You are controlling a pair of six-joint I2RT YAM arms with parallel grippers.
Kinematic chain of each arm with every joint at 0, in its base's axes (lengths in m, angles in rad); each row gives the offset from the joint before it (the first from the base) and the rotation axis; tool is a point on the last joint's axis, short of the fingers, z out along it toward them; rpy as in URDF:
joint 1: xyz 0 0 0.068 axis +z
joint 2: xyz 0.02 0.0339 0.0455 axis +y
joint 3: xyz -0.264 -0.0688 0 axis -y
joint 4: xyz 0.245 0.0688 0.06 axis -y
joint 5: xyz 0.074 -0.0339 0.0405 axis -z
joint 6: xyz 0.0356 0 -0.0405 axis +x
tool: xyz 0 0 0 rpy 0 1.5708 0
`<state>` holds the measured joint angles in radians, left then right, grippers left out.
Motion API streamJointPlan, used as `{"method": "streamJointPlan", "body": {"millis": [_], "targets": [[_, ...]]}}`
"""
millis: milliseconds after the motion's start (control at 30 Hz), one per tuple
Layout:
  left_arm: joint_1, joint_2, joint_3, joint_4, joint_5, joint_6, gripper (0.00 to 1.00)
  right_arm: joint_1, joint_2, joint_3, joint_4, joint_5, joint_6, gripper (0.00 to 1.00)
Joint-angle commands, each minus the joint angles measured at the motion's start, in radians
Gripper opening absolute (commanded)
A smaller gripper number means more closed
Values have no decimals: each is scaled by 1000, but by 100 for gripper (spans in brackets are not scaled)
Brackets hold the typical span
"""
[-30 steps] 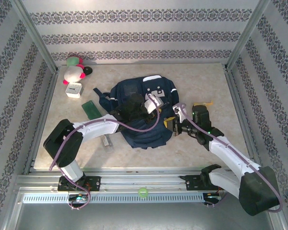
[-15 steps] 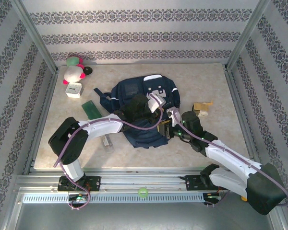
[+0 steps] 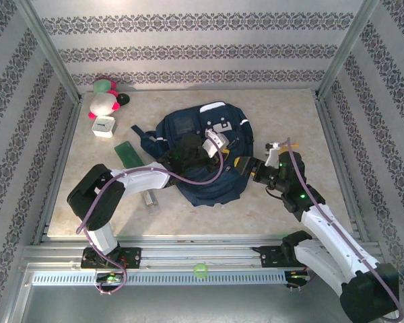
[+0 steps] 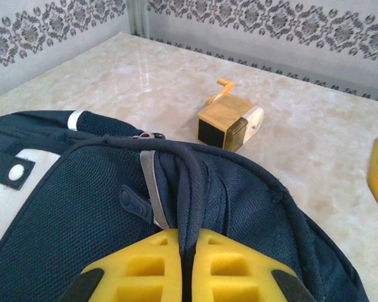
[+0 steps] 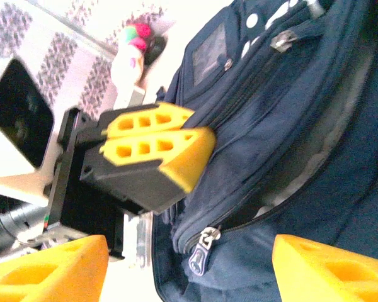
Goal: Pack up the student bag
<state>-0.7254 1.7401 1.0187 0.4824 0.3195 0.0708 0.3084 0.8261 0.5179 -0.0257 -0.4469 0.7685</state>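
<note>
Student bag: lying in the middle of the table, front up, with a gripper on it and another at its right side.
Left gripper: still pinching a dark ridge of the bag between its closed yellow pads, possibly a strap or a zip seam; it is holding the same spot as before.
Right gripper: moving just beside the bag's right edge, fingers spread wide and holding nothing; half a second ago it was reaching at the bag's near right corner.
Wooden box: resting right of the bag, now partly covered by the right arm from above.
Plush toy: staying at the far left.
</note>
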Motion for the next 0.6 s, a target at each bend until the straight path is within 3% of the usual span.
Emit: {"method": "streamJointPlan", "body": {"millis": [0,200,367,433,567], "targets": [[10,-54,-13,158,147,14,0,-43,46,11,10,-55,107,69],[17,-57,-25,184,316,15,0,-63,157,42,135,-111,154,69],[23,-54,-31,201,384,4,0,-65,234,46,261,-134,235,66],[23,-54,-36,204,365,14,0,-59,254,31,312,-123,307,59],[30,-72,-45,148,306,49,0,-12,243,-9,369,-51,342,32]]}}
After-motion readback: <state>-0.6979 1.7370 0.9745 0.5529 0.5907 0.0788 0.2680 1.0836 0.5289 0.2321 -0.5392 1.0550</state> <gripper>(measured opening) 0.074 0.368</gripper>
